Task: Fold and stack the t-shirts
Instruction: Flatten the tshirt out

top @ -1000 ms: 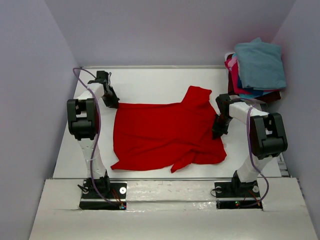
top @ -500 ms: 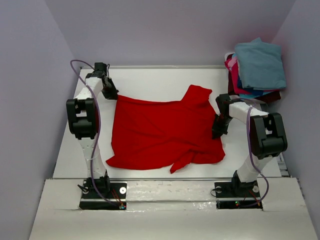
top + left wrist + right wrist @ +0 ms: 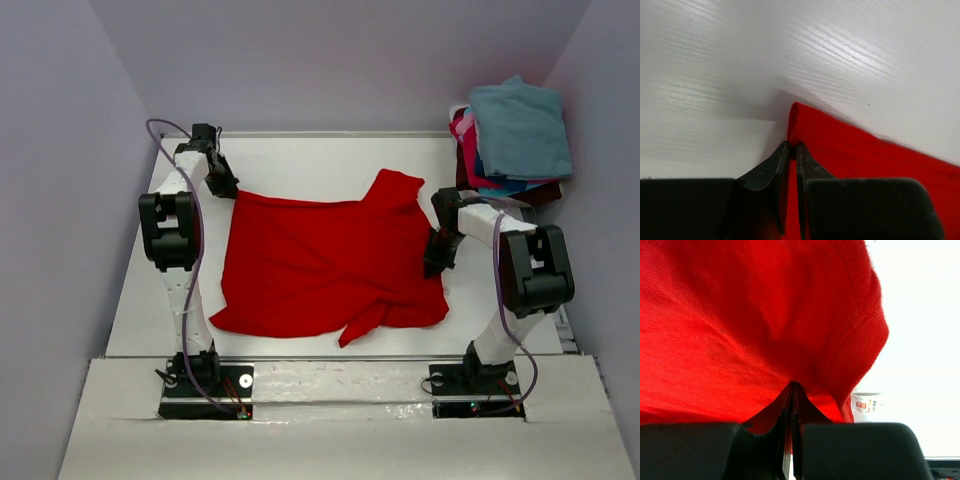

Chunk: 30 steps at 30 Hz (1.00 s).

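Red t-shirt (image 3: 330, 265) lies spread mid-table (image 3: 300, 160). Left gripper (image 3: 792, 146) is clenched on its far-left corner, right gripper (image 3: 792, 386) clenched on its right edge, likely to stretch it flat for folding. Other t-shirts (image 3: 515, 140) are piled far right.
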{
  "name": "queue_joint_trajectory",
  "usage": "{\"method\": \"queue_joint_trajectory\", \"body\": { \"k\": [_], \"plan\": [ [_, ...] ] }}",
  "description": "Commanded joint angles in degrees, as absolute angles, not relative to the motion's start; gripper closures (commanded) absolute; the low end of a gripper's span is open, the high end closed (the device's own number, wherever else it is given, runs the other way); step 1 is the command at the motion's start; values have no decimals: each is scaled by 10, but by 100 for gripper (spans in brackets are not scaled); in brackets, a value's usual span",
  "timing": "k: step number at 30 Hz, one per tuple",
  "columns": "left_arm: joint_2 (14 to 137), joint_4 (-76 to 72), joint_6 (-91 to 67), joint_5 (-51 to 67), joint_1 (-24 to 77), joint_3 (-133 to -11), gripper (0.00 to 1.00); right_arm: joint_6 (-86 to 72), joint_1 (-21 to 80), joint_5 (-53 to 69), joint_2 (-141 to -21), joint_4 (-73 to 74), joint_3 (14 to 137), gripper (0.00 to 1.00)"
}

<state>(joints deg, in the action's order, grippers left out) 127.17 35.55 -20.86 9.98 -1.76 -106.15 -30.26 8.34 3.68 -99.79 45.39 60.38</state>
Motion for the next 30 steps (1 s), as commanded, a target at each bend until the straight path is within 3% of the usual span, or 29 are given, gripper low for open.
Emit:
{"method": "queue_joint_trajectory", "body": {
  "k": [1,6,10,20,30],
  "plan": [
    [1276,366,-207,96,-20,-1092,81,-302,91,34,-1016,414,620,93],
    [1277,366,-205,93,-20,-1088,81,-300,91,27,-1033,422,757,92],
    [1276,366,-205,95,-20,-1087,81,-294,91,21,-1091,449,891,81],
    [1278,365,-207,98,-20,-1085,81,-292,91,19,-1251,536,1172,72],
    [1281,366,-208,101,-20,-1090,81,-281,91,26,-1378,548,1293,73]
  ]
}}
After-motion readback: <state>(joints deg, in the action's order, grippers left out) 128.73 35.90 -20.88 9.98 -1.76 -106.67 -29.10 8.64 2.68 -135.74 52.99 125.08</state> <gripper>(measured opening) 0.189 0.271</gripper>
